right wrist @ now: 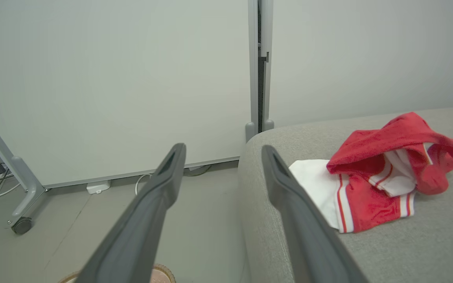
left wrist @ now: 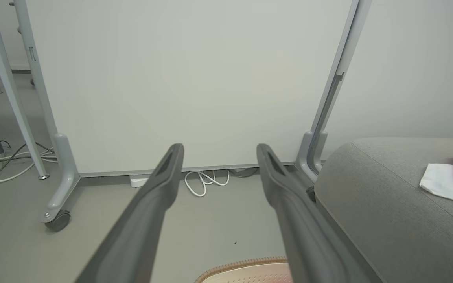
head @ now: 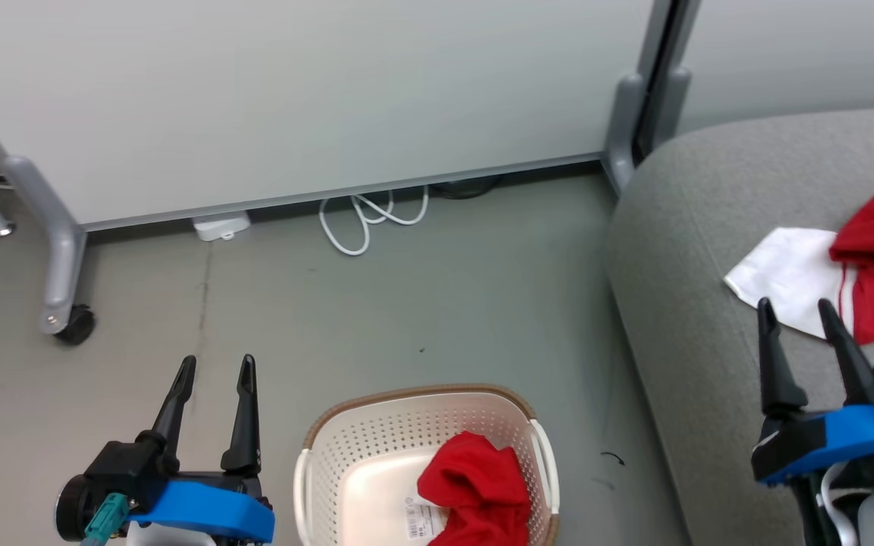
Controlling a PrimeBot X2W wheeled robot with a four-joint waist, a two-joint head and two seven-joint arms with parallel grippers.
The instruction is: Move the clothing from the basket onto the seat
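Over on the left, the left gripper hangs above the bare floor, its two dark fingers spread wide with nothing between them. Just to its right the cream laundry basket sits on the floor. The plain red garment is bunched up in its right half, partly lying over the paper label on the basket bottom. Nothing is touching it; the left gripper is near the basket but beside it, not over it.

Moving across, there's a strip of floor, then the grey sofa seat. Good news there: the red and white garment with the striped trim lies crumpled on the cushion, well in from its left edge. The right gripper is above the seat just in front of that garment, jaws wide open and empty, not in contact with the cloth as far as I can tell.

So call it halfway: one piece delivered, one to go. What's left, by my reading, is a reach down into the basket for the red one, a lift, and a carry over to the cushion.
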